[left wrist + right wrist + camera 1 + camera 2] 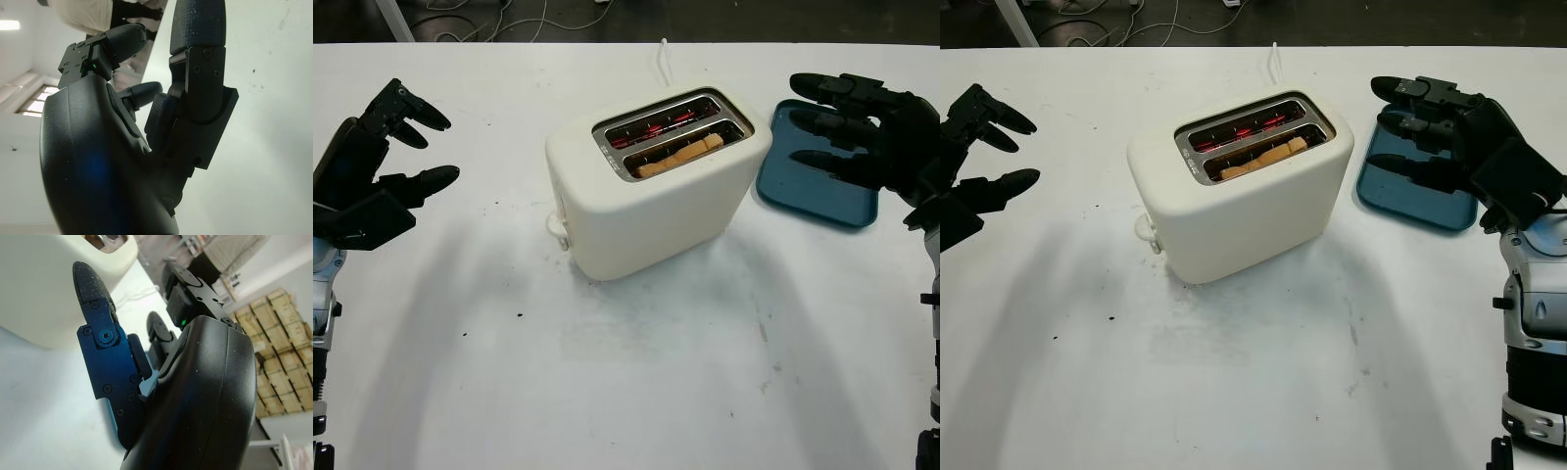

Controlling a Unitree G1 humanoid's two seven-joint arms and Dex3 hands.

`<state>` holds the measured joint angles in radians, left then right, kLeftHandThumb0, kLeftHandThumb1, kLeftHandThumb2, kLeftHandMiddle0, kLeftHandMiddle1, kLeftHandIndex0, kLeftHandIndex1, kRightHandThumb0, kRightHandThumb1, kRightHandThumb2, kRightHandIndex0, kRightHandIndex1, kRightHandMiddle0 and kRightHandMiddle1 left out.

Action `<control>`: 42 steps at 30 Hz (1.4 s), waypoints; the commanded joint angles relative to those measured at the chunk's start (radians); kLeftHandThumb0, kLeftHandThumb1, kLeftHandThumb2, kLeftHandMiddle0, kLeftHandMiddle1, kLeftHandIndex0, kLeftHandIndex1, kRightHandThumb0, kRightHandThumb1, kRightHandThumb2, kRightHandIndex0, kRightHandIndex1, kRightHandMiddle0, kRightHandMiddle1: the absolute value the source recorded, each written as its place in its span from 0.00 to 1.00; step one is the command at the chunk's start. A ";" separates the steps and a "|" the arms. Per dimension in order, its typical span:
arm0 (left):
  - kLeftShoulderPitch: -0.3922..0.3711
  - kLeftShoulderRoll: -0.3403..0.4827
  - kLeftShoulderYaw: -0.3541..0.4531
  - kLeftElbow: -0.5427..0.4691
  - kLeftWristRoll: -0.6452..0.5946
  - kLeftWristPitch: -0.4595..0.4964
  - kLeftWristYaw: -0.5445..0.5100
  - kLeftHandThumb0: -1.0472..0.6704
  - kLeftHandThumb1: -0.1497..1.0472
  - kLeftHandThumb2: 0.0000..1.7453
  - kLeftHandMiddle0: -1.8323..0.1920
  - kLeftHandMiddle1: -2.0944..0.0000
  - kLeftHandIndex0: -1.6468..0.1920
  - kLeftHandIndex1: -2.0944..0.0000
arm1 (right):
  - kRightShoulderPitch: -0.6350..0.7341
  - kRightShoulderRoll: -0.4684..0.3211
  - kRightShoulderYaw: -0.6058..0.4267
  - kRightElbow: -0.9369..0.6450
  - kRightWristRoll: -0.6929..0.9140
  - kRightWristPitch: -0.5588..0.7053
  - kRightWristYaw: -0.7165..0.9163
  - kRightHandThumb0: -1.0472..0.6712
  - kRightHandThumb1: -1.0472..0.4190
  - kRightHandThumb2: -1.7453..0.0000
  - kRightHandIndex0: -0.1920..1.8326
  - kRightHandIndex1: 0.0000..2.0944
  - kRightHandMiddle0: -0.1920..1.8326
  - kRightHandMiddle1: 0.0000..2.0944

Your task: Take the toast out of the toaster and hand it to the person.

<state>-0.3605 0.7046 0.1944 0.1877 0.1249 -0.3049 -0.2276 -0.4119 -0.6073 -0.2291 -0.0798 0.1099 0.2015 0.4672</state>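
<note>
A cream two-slot toaster [656, 191] stands in the middle of the white table [636, 372]. A slice of toast [680, 157] sits in its nearer slot, with only the top edge showing. Red heating elements glow in the farther slot. My right hand [847, 122] is open, raised just to the right of the toaster, above the blue tray. My left hand [396, 147] is open too, held up well to the left of the toaster. Neither hand touches anything.
A dark blue tray [818, 186] lies flat to the right of the toaster. A white cord [661, 64] runs from behind the toaster toward the table's far edge. Beyond the far edge, cables lie on a dark floor.
</note>
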 commanded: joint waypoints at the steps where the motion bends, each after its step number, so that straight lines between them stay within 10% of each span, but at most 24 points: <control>1: 0.011 -0.007 0.006 0.001 -0.009 -0.010 -0.003 0.00 0.89 0.24 0.91 0.20 0.90 0.27 | 0.003 -0.006 -0.003 -0.012 0.010 0.004 0.000 0.25 0.16 1.00 0.36 0.00 0.35 0.00; 42: 0.015 -0.006 0.007 -0.002 -0.007 -0.002 -0.002 0.00 0.89 0.24 0.91 0.20 0.90 0.27 | 0.004 -0.005 -0.006 -0.011 0.016 0.008 0.002 0.26 0.17 1.00 0.35 0.00 0.34 0.00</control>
<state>-0.3599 0.7045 0.1944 0.1872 0.1248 -0.3046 -0.2276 -0.4119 -0.6073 -0.2292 -0.0799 0.1122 0.2016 0.4687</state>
